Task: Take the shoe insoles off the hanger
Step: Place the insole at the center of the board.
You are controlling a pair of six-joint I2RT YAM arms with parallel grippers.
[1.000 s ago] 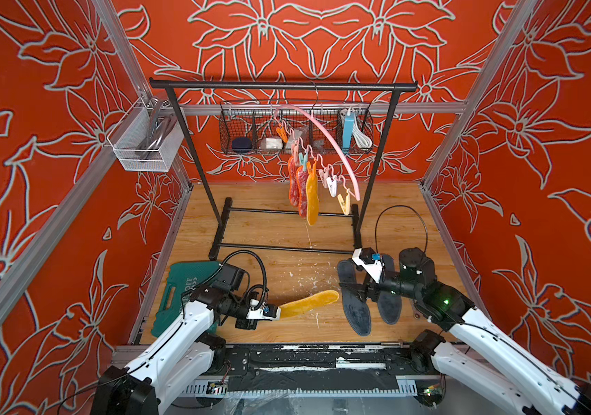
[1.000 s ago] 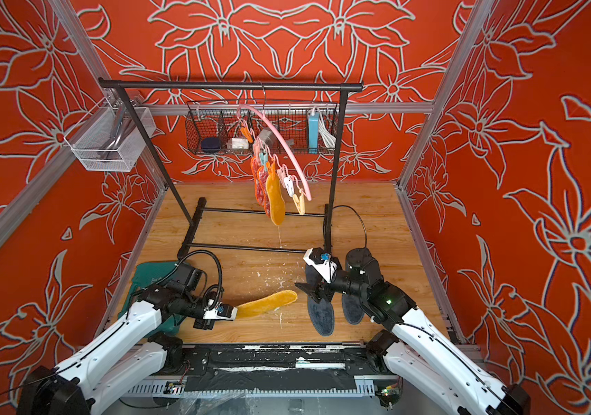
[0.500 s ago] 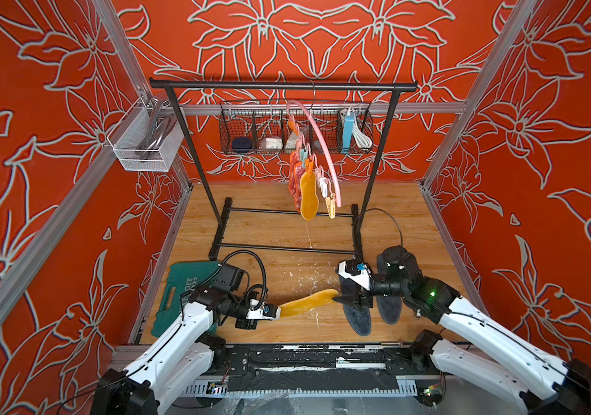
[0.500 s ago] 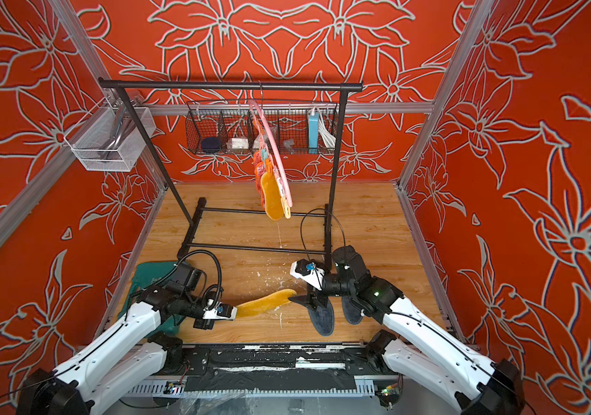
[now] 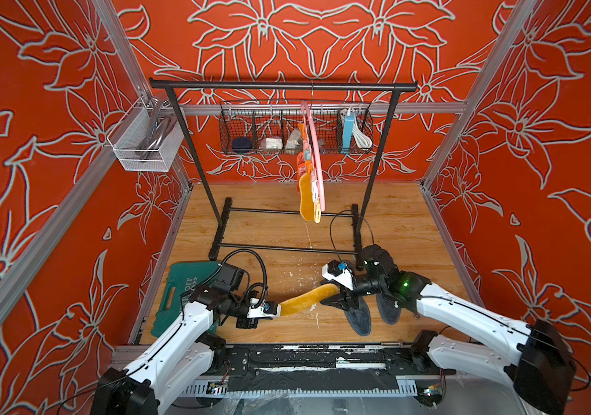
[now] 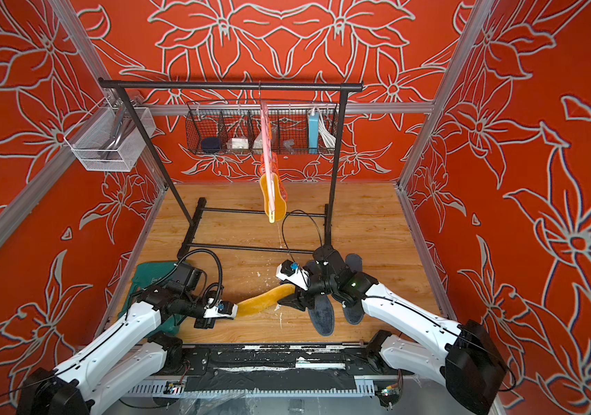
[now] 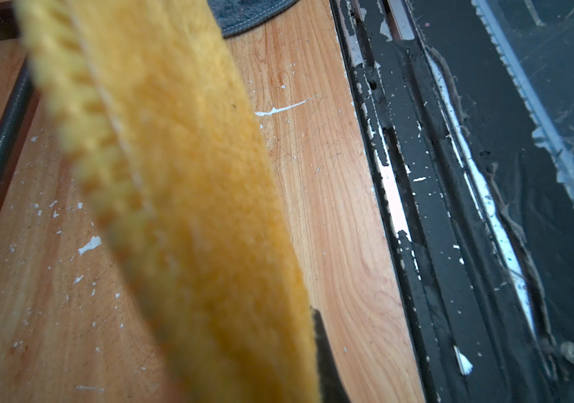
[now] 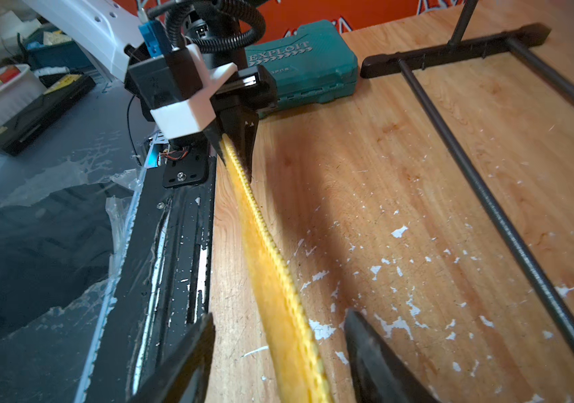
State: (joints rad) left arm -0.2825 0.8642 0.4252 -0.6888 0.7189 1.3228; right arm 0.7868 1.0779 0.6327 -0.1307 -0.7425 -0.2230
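My left gripper (image 5: 275, 311) is shut on one end of a mustard yellow insole (image 5: 306, 300), holding it level above the wooden floor. The insole crosses the left wrist view (image 7: 180, 195) and hides all but one finger (image 7: 323, 352). My right gripper (image 8: 278, 315) is open around its other end, with a gap on each side of the insole (image 8: 264, 258). Two dark grey insoles (image 5: 356, 316) (image 5: 389, 310) lie on the floor under the right arm. The pink hanger (image 5: 313, 151) hangs edge-on from the rack, holding another yellow insole (image 5: 305, 201) and red-pink ones (image 5: 300, 167).
The tall black rack (image 5: 283, 85) stands mid-floor, its base bars (image 5: 286, 248) just behind both grippers. A green tool case (image 5: 182, 291) lies beside the left arm. A black wire basket (image 5: 294, 133) and a white mesh basket (image 5: 143, 143) hang on the walls.
My right gripper has moved left from the grey insoles to the free end of the yellow insole, and its jaws have narrowed. The hanger has swung round to edge-on. The left arm is still.
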